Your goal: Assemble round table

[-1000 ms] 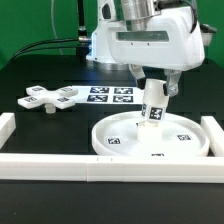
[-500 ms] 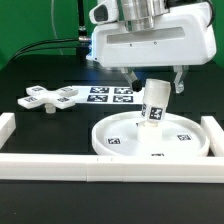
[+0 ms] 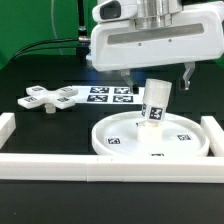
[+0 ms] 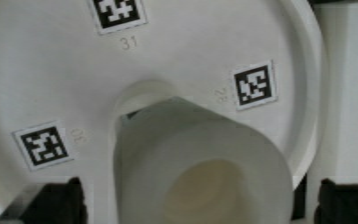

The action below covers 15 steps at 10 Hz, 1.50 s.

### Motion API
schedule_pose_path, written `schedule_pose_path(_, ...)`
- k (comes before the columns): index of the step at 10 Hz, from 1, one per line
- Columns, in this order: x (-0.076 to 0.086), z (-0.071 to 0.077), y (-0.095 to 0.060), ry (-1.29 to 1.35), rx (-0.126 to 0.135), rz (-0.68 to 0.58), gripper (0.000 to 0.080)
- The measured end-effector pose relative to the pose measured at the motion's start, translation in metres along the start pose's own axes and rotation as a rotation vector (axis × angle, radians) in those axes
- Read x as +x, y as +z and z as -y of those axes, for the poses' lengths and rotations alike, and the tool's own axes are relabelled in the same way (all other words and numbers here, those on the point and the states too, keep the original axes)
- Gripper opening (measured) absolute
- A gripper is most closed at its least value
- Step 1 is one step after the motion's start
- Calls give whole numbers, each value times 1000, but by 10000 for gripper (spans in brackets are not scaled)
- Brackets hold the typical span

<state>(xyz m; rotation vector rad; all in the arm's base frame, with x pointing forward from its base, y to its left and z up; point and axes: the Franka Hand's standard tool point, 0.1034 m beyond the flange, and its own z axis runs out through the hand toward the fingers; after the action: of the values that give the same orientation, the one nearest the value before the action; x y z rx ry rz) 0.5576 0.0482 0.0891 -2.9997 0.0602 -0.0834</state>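
Note:
The large round rimmed disc (image 3: 125, 140) lies flat on the black table. The short cylindrical post (image 3: 155, 103) stands on its middle, leaning slightly. My gripper (image 3: 157, 78) is open above the post, its two fingers spread wide to either side of the post's top without touching it. In the wrist view the post (image 4: 202, 165) rises from the disc (image 4: 176, 60) between my dark fingertips (image 4: 60, 200), with a gap on each side. The cross-shaped piece (image 3: 52, 98) lies apart at the exterior view's left.
The marker board (image 3: 110, 95) lies flat behind the disc. Long white border bars run along the front (image 3: 100, 166), the left (image 3: 5, 125) and the right (image 3: 213, 135) of the work area.
My gripper has shifted slightly sideways at the same height and its fingers stand wider apart. The post stays standing on the disc.

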Motion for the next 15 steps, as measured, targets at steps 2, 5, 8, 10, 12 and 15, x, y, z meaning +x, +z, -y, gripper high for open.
schedule_pose_path(2,0,0,0,-140,-1,1,649)
schedule_pose_path(5,-1,1,4,-479,-38,15,649)
schedule_pose_path(8,2,7,3,-714,-61,12,649)
schedule_pose_path(10,2,4,4,-847,-64,19,649)
schedule_pose_path(12,3,2,4,-995,-75,22,649)
schedule_pose_path(15,7,5,5,-1293,-133,43,649)
